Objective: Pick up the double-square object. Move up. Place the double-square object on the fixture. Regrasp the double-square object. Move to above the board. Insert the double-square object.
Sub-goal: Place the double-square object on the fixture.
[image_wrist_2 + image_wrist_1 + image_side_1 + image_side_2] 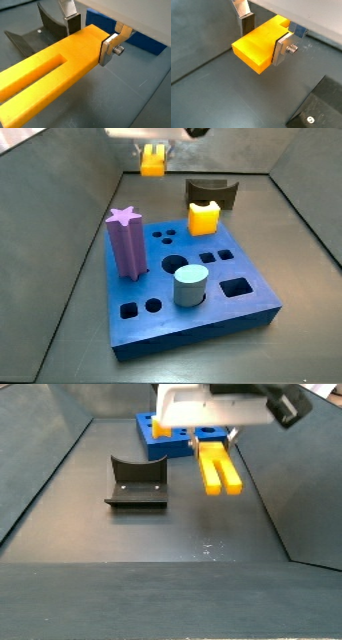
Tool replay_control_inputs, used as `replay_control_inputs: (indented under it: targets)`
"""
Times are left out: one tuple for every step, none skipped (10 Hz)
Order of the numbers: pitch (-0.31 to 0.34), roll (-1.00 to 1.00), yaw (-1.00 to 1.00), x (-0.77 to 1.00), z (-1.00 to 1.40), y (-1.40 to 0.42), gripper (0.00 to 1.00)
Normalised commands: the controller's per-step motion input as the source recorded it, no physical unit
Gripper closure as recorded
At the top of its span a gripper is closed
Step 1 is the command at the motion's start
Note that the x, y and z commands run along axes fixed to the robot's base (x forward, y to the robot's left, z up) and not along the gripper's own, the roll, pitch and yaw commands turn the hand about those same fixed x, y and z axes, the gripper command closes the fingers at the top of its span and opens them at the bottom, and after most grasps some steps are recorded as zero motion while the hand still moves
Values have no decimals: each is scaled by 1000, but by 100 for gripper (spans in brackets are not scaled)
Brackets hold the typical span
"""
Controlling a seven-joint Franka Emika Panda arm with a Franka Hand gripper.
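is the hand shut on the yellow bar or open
Shut: the hand has both fingers pressed against the double-square object, lifted clear in a side view.

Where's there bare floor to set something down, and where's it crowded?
Open floor lies in front of the fixture toward the near edge, and beside the board along both side walls. It is crowded around the gripper, shut on the double-square object, beside the fixture.

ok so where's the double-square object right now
The double-square object is clamped between the gripper's fingers, off the floor; in a side view it hangs beside the fixture, just in front of the blue board.
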Motion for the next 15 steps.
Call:
replay_control_inputs:
  targets:
    - [19,-70,19,-22,1000,-12,100]
    - [20,-85,18,-22,1000,-15,100]
    - [24,-95,13,-22,954,-17,100]
    - [27,-105,11,-16,805,-13,100]
    - [36,-120,8,-7,603,-9,100]
    - [43,-127,1,0,453,-6,100]
    - [50,-131,-6,7,302,-2,100]
    - [-46,-59,-181,1000,312,-460,100]
    - [-17,-55,-165,1000,251,-448,100]
    - [17,-46,-123,1000,230,-396,100]
    - [74,-49,-59,1000,187,-305,100]
    - [112,-44,-21,1000,153,-259,100]
    - [125,-35,-5,1000,129,-208,100]
    - [132,-30,1,1000,105,-172,100]
    - [143,-14,10,952,71,-114,100]
